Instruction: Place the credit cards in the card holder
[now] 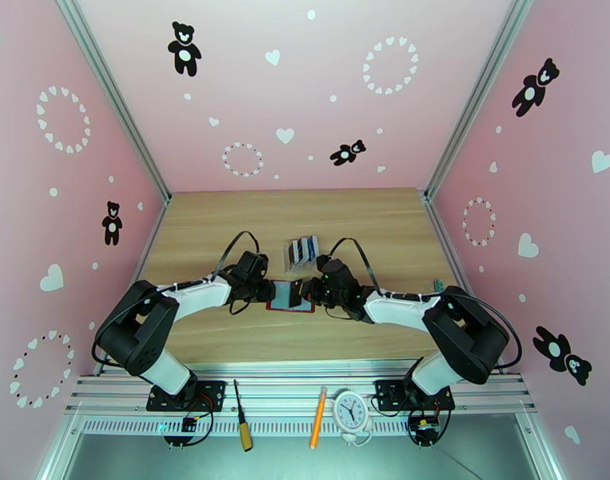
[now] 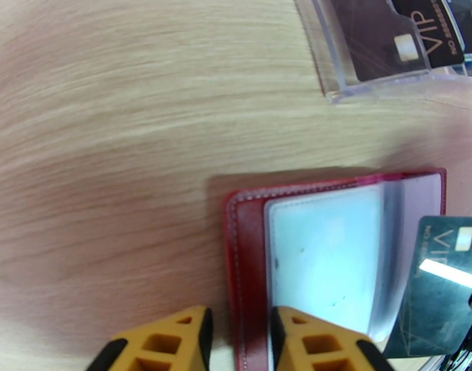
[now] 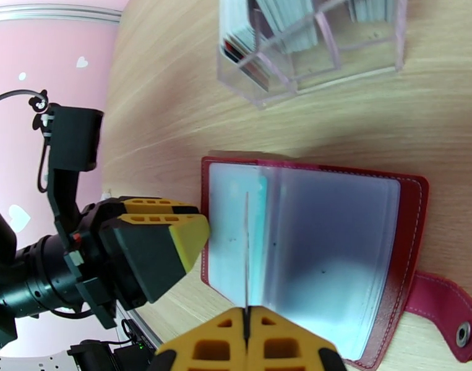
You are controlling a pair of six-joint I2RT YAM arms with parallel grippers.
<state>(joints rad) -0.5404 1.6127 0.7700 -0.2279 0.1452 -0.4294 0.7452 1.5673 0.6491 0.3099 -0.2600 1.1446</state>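
The dark red holder [image 3: 415, 205] lay open and flat, clear pockets up, its left edge between the left gripper's [image 2: 239, 332] tips. One teal card [image 2: 440, 285] stood edge-on over the pockets, pinched in the right gripper [image 3: 246, 319]. Other cards [image 2: 384, 38] stood upright beyond both.

Before me lay a pale wooden desk [image 1: 225, 234], and a clear slotted plastic rack [image 1: 301, 251] stood upright near its middle. Along the metal rail [image 1: 289, 386] at my near edge lay a yellow-handled screwdriver [image 1: 241, 418], an orange pen [image 1: 318, 418] and a small white clock [image 1: 352, 410] just beside the pen. Pink walls [image 1: 305, 90] with black bear stickers [image 1: 184, 48] and white hearts closed the desk in.
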